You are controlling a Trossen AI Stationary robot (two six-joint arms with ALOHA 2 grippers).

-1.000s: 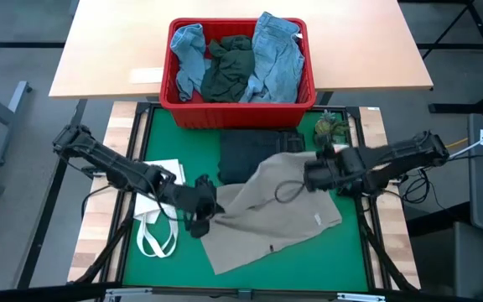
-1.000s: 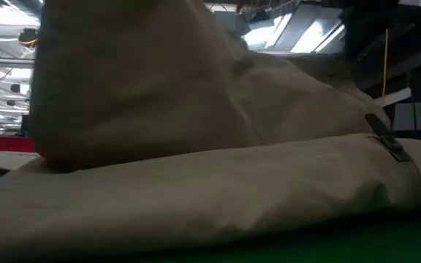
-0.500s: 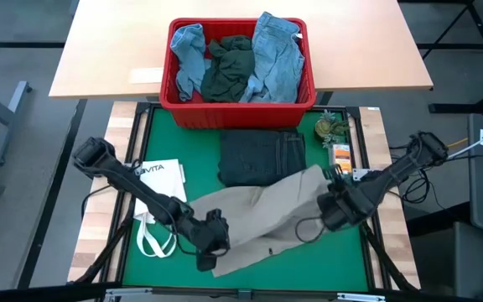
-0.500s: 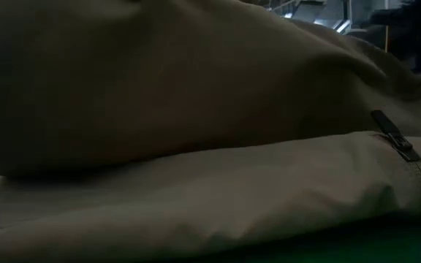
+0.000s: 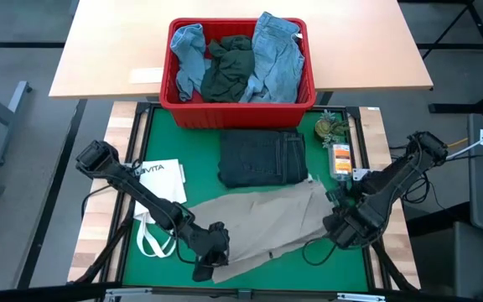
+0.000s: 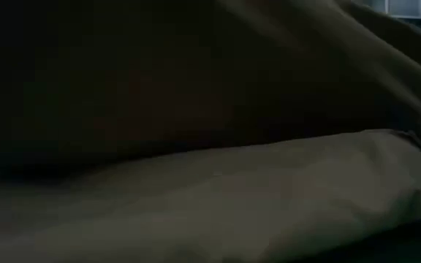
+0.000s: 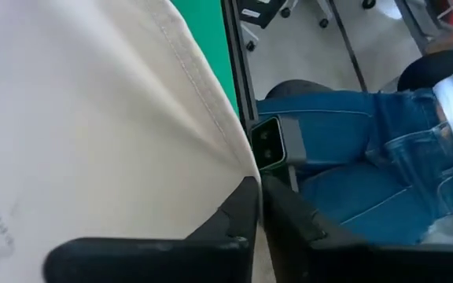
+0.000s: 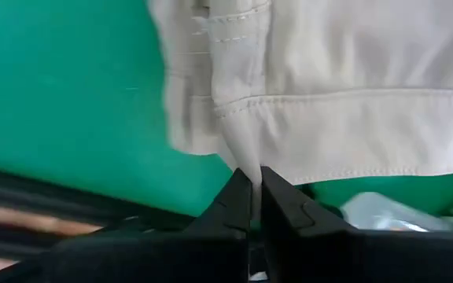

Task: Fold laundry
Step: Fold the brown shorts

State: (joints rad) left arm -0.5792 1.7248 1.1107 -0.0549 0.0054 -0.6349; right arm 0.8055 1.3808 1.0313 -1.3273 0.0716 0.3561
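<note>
A beige garment (image 5: 262,222) lies spread across the near half of the green mat (image 5: 174,143), and it fills the low view (image 6: 232,190). My left gripper (image 5: 210,256) is shut on its near left corner. My right gripper (image 5: 340,231) is shut on its near right end. Folded dark jeans (image 5: 262,159) rest flat on the mat behind it. More laundry is piled in the red basket (image 5: 240,101). My left gripper (image 7: 258,196) pinches the beige garment's stitched edge (image 7: 238,161) between its two fingers, slanting down toward the near edge. The cloth spreads away from the fingers and lies low over the mat. My right gripper (image 8: 255,185) pinches a small upright fold at the garment's hemmed edge (image 8: 238,153) between its two fingers, from above, pointing down. The rest of the cloth lies on the mat (image 8: 69,94), slack.
A white tote bag (image 5: 158,205) lies on the mat's left side. A small green object (image 5: 329,127) and an orange packet (image 5: 340,157) sit at the right edge. A small camera (image 7: 278,141) stands at the near edge, with blue denim (image 7: 352,181) beyond it.
Both grippers have gone down and toward the table's near edge, still shut on the beige garment. The raised part of the garment has been drawn over toward the near edge and laid down, so the cloth now lies lower and flatter, clear of the folded jeans.
</note>
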